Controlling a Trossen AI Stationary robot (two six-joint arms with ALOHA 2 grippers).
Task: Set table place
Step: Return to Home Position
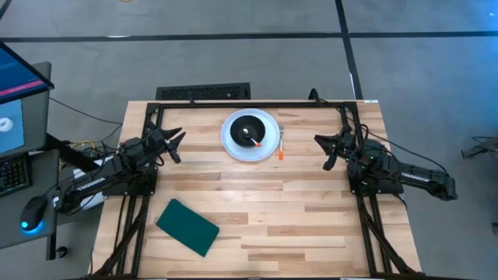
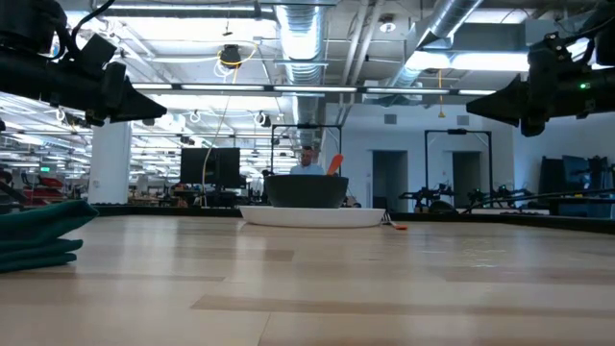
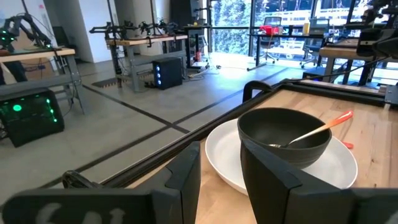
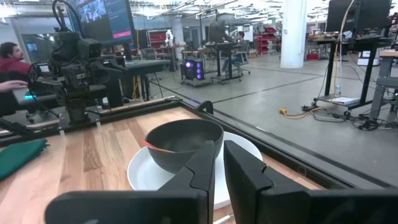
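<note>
A round white plate (image 1: 268,142) lies on the pale wooden table (image 1: 311,202) near its far edge. A small black bowl (image 1: 247,129) stands on the plate, and a spoon with an orange handle (image 3: 336,118) leans in the bowl. My left gripper (image 1: 176,145) hovers left of the plate, open and empty; the left wrist view shows it too (image 3: 221,155). My right gripper (image 1: 326,151) hovers right of the plate, empty, its fingers a narrow gap apart; the right wrist view shows it too (image 4: 219,149).
A thin orange-tipped utensil (image 1: 280,148) lies on the table beside the plate's right rim. A dark green rectangular pad (image 1: 187,226) lies near the front left. A black frame (image 1: 249,103) runs along the table's far edge. A person (image 4: 12,62) sits beyond the table.
</note>
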